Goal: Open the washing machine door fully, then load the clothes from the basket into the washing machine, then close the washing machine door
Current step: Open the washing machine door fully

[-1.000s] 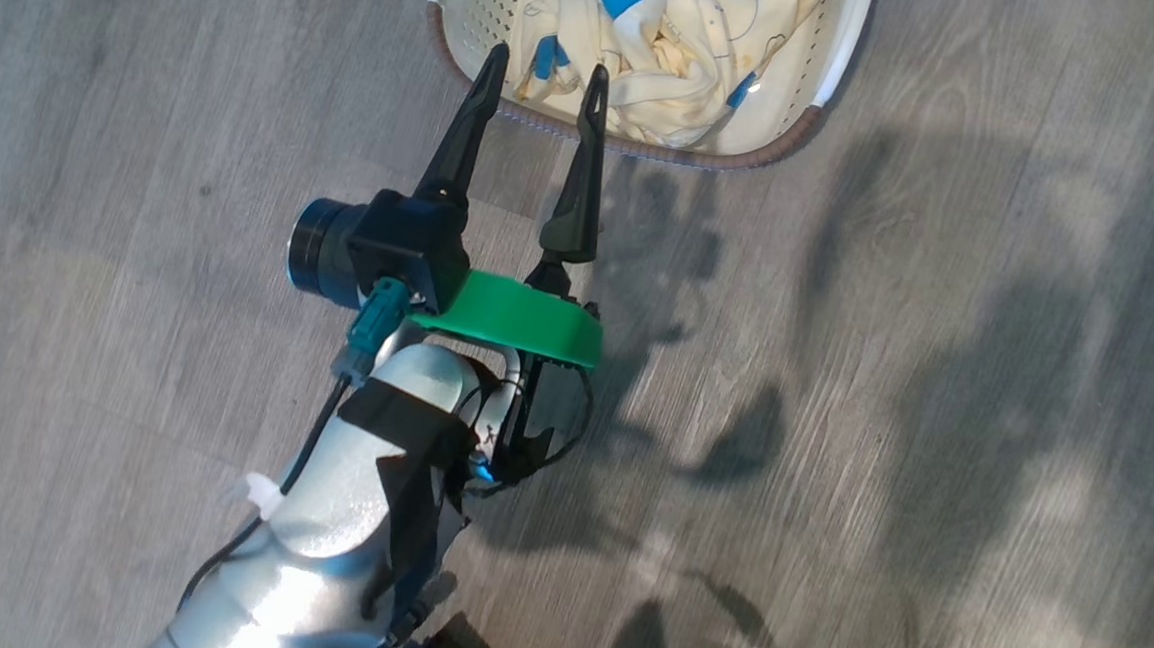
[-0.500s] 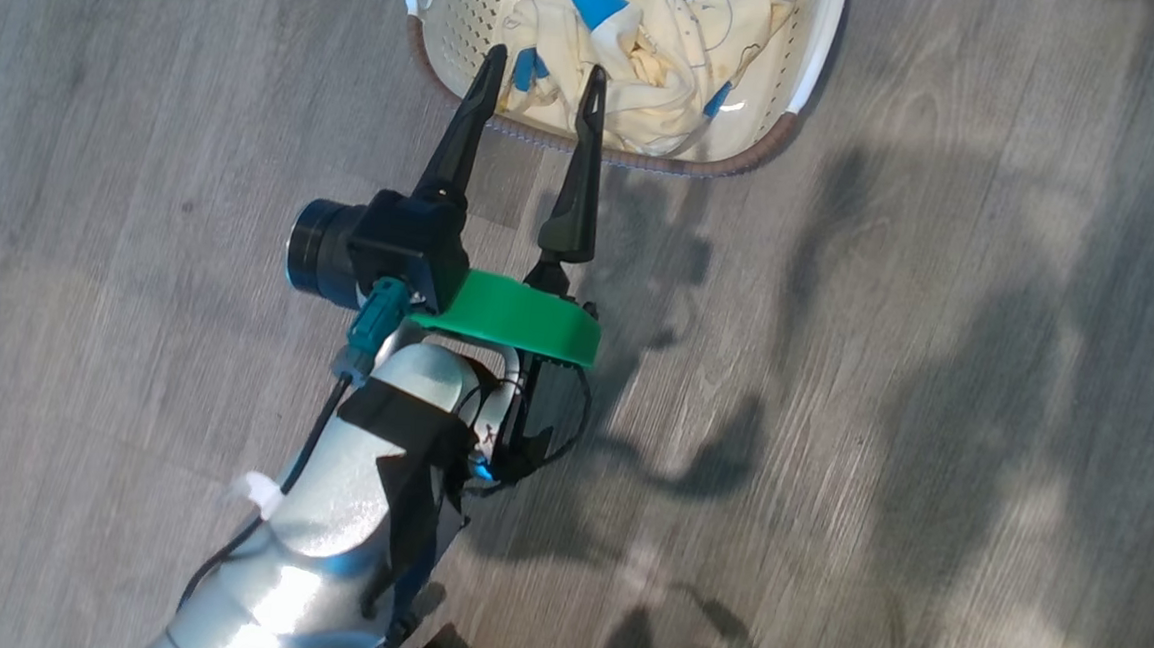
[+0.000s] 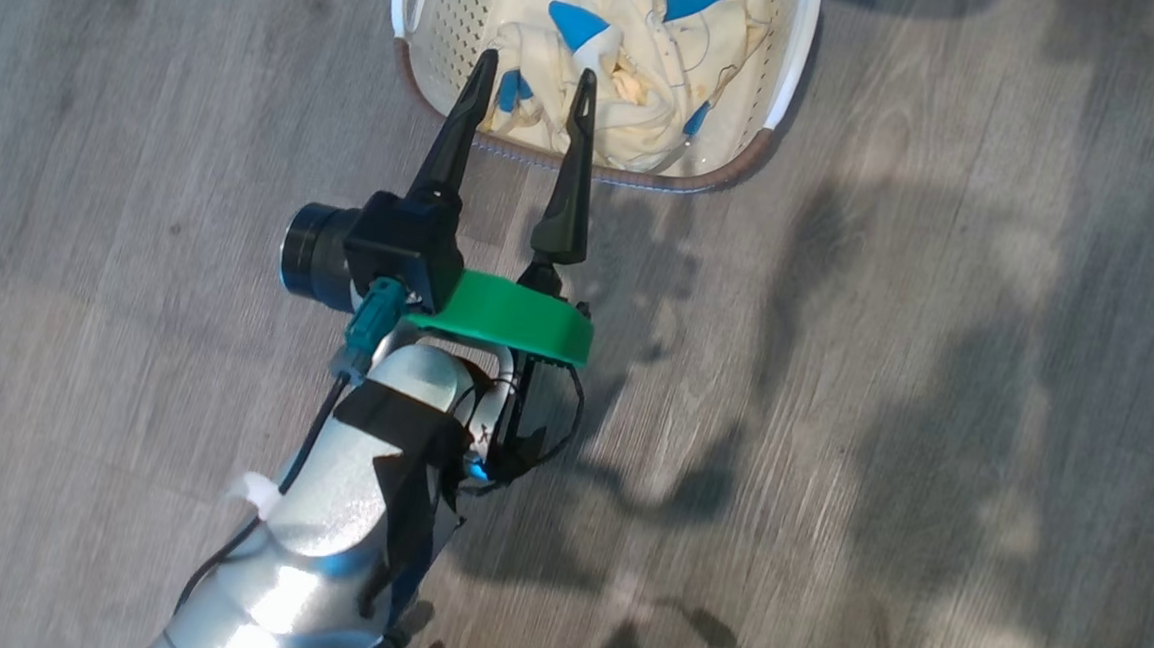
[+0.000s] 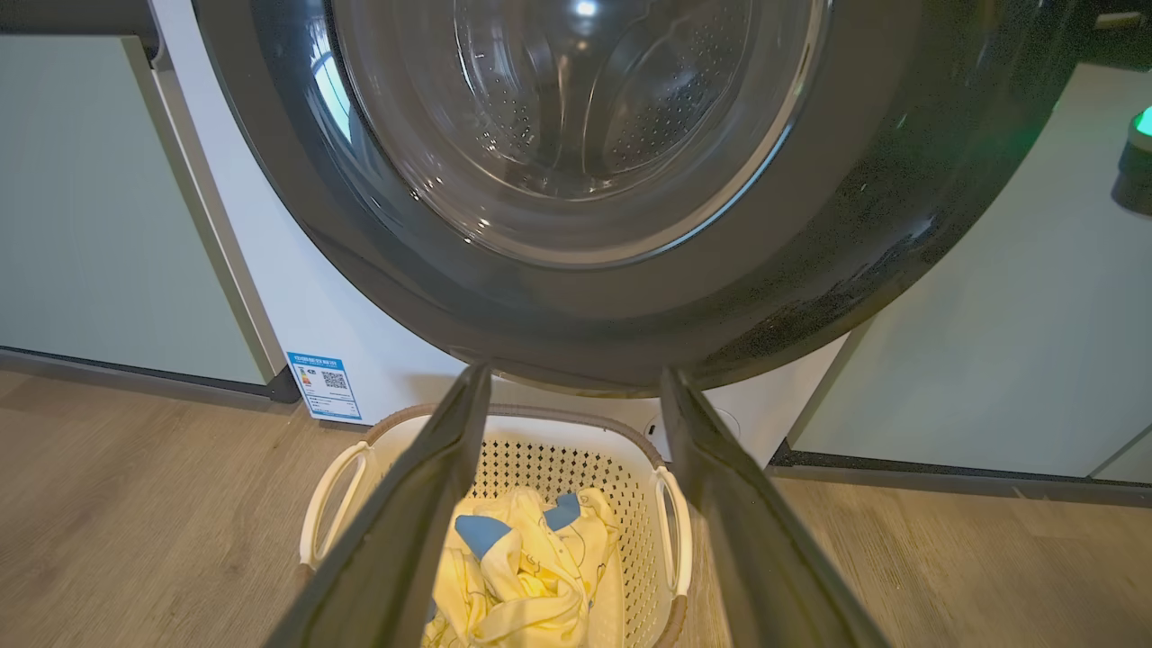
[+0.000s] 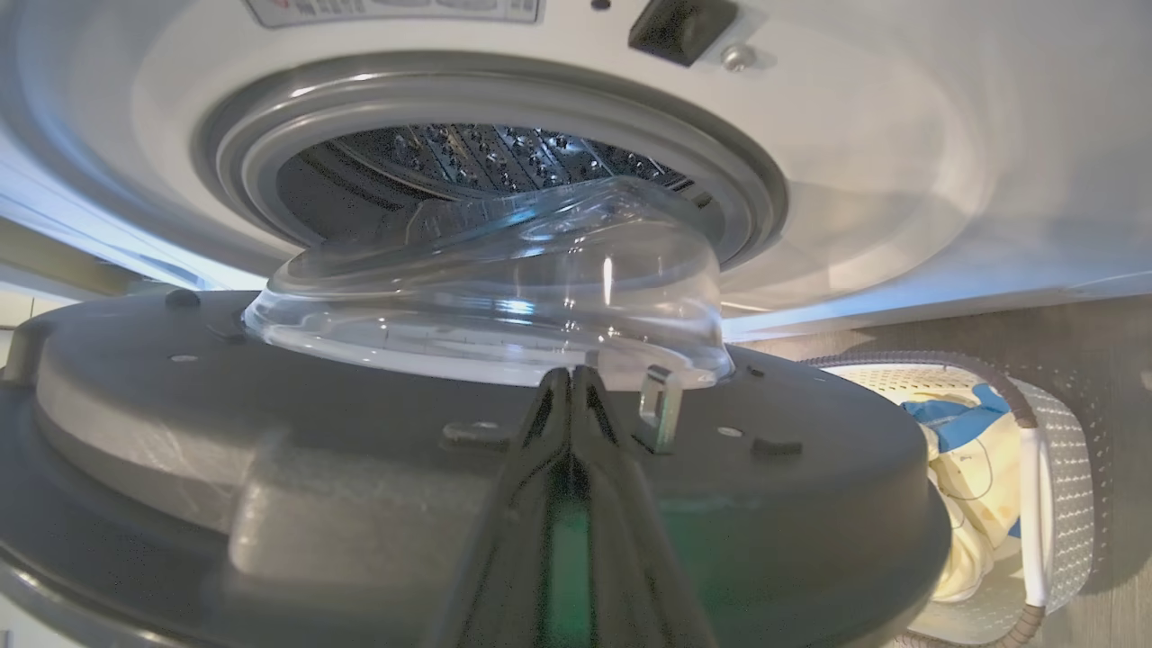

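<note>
Our left claw (image 3: 538,65) stood wide open with nothing in it, its tips over the near rim of the basket (image 3: 646,176), which sat on the wooden floor (image 3: 831,430) just ahead of it. The clothes (image 3: 641,98), cream with blue patches, lay bunched in the basket just beyond those tips. Our right claw (image 5: 569,373) was closed on nothing, its tips close to the inner face of the washing machine door (image 5: 270,405), beside the glass bowl (image 5: 486,297). The door stood swung away from the washing machine (image 5: 855,135), whose drum mouth (image 5: 468,171) gaped beyond that claw.
</note>
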`<state>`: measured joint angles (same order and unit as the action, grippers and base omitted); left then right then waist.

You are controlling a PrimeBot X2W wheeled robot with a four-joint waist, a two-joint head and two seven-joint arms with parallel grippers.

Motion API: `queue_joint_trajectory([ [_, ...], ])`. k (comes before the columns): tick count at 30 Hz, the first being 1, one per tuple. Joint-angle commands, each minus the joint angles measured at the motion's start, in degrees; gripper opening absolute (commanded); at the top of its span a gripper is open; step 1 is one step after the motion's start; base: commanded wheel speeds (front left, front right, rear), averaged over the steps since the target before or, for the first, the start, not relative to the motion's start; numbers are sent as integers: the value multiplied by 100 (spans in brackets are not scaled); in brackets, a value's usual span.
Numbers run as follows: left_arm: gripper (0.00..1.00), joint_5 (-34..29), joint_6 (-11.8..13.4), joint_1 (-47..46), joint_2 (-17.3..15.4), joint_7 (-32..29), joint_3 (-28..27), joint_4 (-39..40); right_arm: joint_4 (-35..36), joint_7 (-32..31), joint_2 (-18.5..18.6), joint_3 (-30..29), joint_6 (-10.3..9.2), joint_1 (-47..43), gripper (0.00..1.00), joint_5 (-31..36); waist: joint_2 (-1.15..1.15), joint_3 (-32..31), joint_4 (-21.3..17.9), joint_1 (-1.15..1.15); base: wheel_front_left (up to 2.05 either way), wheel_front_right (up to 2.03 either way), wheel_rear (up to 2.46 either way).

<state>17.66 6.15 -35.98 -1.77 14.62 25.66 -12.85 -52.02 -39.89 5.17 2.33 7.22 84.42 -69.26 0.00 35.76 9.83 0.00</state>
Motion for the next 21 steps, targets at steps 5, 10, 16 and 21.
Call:
queue_joint_trajectory([
  [5, 100, -81, -10, 154, -110, 38, -254, 117, 636, -227, -229, 196, 26, -375, 0, -232, 0, -113, -57, 0, 0, 0, 0],
  [10, 100, -71, -26, 224, -110, 38, -284, 82, 1089, -394, -229, 317, 26, -873, 0, -419, 0, -238, -78, 0, 0, 0, 0],
  [16, 100, -55, -47, 357, -110, 38, -295, 16, 1743, -577, -229, 542, 26, -1548, 0, -735, 0, -465, -79, 0, 0, 0, 0],
  [21, 100, -38, -57, 484, -110, 38, -291, -19, 2176, -670, -229, 783, 26, -2009, 0, -917, 0, -634, -66, 0, 0, 0, 0],
])
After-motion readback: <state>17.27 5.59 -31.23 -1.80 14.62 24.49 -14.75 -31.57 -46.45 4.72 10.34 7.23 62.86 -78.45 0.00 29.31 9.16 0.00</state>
